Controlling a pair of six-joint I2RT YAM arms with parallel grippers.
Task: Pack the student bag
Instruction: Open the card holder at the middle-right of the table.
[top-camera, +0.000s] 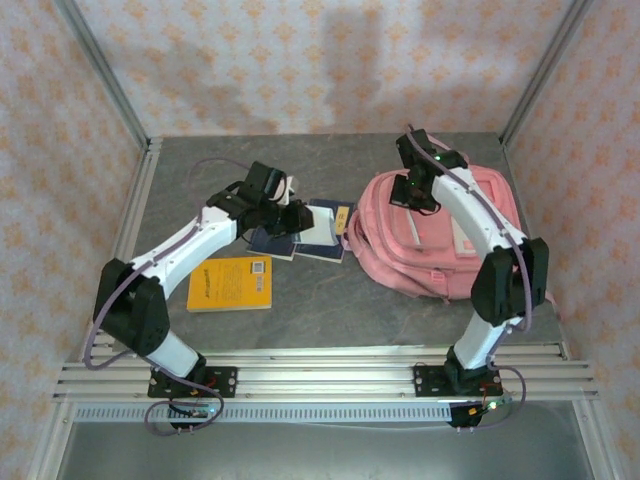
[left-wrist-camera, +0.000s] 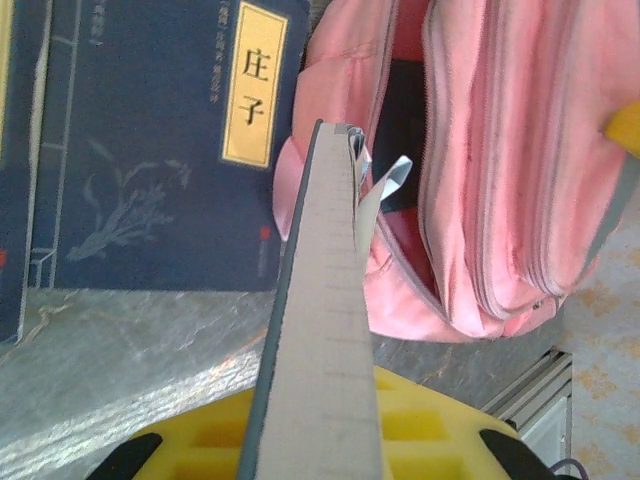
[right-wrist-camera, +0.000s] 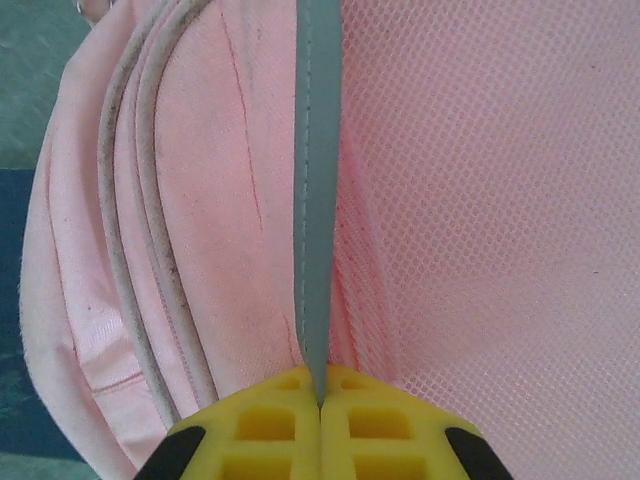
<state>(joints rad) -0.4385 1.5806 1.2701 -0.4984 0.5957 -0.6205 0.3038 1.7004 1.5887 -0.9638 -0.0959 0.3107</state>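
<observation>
While the right claw (right-wrist-camera: 320, 400) pinches its grey strap, the pink backpack (top-camera: 440, 240) lies flat.

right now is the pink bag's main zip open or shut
Open: in the left wrist view the student bag gapes between its zipper edges, showing dark interior.

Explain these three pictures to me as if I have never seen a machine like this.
Two white robot arms are bolted to the near edge of a grey table. One picture looks down from above; the other two come from small cameras on each arm's wrist, so the yellow fingers show at the bottom.

On the table lie a pink student bag, a yellow book and dark blue books.

The left gripper is shut on a thin flat book, seen edge-on and pointing toward the bag's open mouth. The right gripper is shut on a grey strap of the bag, probably to steady it.
</observation>
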